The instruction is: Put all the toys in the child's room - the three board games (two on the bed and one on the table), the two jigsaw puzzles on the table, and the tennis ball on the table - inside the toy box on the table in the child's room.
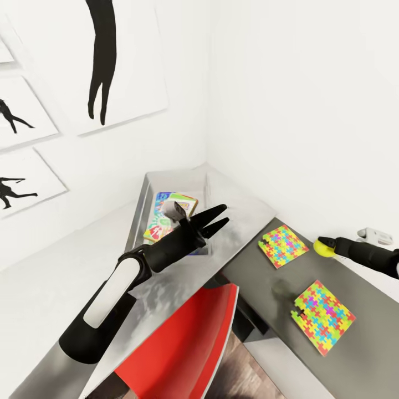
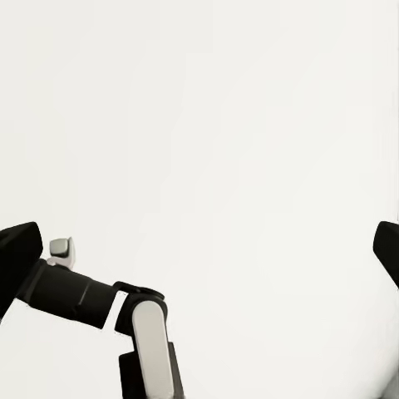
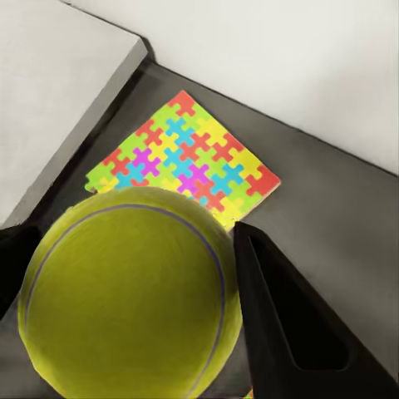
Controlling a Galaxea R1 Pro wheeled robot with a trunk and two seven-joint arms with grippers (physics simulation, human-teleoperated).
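Tennis ball (image 3: 129,291) pinched between the dark fingers of the right gripper (image 1: 327,246), held up off the dark desk (image 1: 266,271), just past the far jigsaw puzzle (image 1: 283,245) and close to the white wall. Below and nearer, a second puzzle (image 1: 322,316) lying flat on the same dark surface, apart from the first. Across the gap, on the pale table (image 1: 244,213), sits the grey toy box (image 1: 166,183) with a colourful game box (image 1: 169,217) already inside. In front of that bin, hovering: the left gripper (image 1: 219,219), fingers spread, holding nothing, wrist camera staring at blank wall and the other arm. Now the risks, as a guess from here. Round, fuzzy ball in a two-finger pinch, so any slackening or bump on the carry probably means a roll off the desk and onto the floor by the red chair (image 1: 188,343). Crossing toward the bin also means passing close to that left arm parked right at the bin's near side; a clash there looks possible. A release from too high likely brings a bounce back out over the shallow sloping sides.
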